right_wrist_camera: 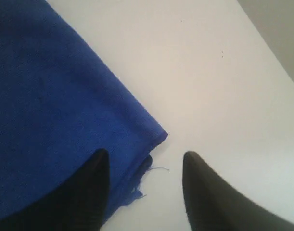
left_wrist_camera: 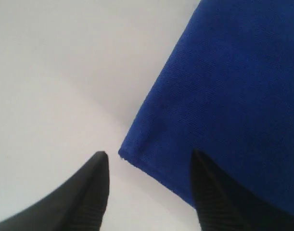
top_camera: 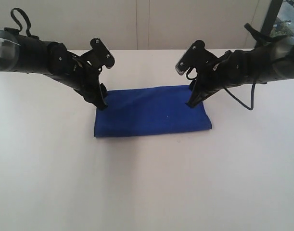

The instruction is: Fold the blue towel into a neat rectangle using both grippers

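Note:
The blue towel (top_camera: 151,111) lies folded into a flat rectangle in the middle of the white table (top_camera: 147,187). My left gripper (top_camera: 101,102) stands at the towel's far left corner, jaws open, one finger over the cloth (left_wrist_camera: 219,96) and the other over bare table, with the corner between them. My right gripper (top_camera: 192,101) stands at the far right corner, also open. In the right wrist view the towel (right_wrist_camera: 55,120) shows stacked layers and a loose thread (right_wrist_camera: 158,168) at that corner, lying between the open fingers. Neither gripper holds anything.
White table surface surrounds the towel on all sides. A pale wall (top_camera: 147,24) runs behind the table's far edge. A black cable (top_camera: 240,102) loops down from the right arm near the towel's right end.

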You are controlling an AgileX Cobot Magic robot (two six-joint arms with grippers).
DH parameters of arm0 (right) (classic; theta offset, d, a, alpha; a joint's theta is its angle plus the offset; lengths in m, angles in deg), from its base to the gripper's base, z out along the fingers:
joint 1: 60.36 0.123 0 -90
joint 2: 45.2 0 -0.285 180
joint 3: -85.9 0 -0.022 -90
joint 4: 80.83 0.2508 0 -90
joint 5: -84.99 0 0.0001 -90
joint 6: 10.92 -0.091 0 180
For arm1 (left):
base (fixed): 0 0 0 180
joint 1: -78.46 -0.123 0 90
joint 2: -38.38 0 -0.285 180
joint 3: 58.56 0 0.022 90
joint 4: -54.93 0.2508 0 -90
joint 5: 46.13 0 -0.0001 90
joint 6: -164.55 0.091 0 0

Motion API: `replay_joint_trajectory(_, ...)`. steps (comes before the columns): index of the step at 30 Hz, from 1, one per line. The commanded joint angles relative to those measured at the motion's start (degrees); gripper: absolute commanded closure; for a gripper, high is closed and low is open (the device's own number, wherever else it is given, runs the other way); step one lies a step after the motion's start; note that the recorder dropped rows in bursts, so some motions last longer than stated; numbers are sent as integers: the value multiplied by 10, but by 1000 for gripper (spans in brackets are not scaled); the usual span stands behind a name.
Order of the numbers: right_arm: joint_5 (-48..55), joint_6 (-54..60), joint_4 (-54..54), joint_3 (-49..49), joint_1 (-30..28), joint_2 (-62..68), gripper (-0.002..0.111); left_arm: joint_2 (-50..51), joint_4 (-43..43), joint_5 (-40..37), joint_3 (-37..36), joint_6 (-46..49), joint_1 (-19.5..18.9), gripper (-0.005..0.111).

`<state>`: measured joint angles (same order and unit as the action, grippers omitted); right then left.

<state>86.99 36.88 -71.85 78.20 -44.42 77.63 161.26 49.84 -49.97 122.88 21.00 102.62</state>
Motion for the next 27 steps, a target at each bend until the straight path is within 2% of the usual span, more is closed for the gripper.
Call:
replay_joint_trajectory(1,-9,-42,2,3,-6,-5,62,-3,-4,-3,1,-5,-1,48)
replay_joint_trajectory(4,6,-134,2,5,-6,-27,64,-17,-4,-19,1,-27,-1,50)
replay_joint_trajectory(6,36,-207,2,7,-6,-52,76,-41,-4,-40,1,-69,-1,60)
replay_joint_trajectory(7,62,-249,2,7,-6,-67,87,-57,-4,-51,1,-89,-1,71)
replay_joint_trajectory(10,124,-270,3,20,-6,-81,104,-78,-4,-53,1,-143,-1,93)
replay_joint_trajectory(11,169,-278,5,35,-6,-81,108,-80,-4,-55,3,-173,-1,105)
replay_joint_trajectory(13,278,-328,6,81,-6,-78,108,-69,-6,-94,24,-237,-1,107)
replay_joint_trajectory(17,381,-358,28,142,-6,-61,108,-23,-9,-142,88,-298,-2,107)
replay_joint_trajectory(21,389,-361,32,152,-6,-31,108,34,-34,-165,137,-318,-10,107)
replay_joint_trajectory(27,386,-361,32,152,-6,16,108,78,-54,-162,148,-318,-15,107)
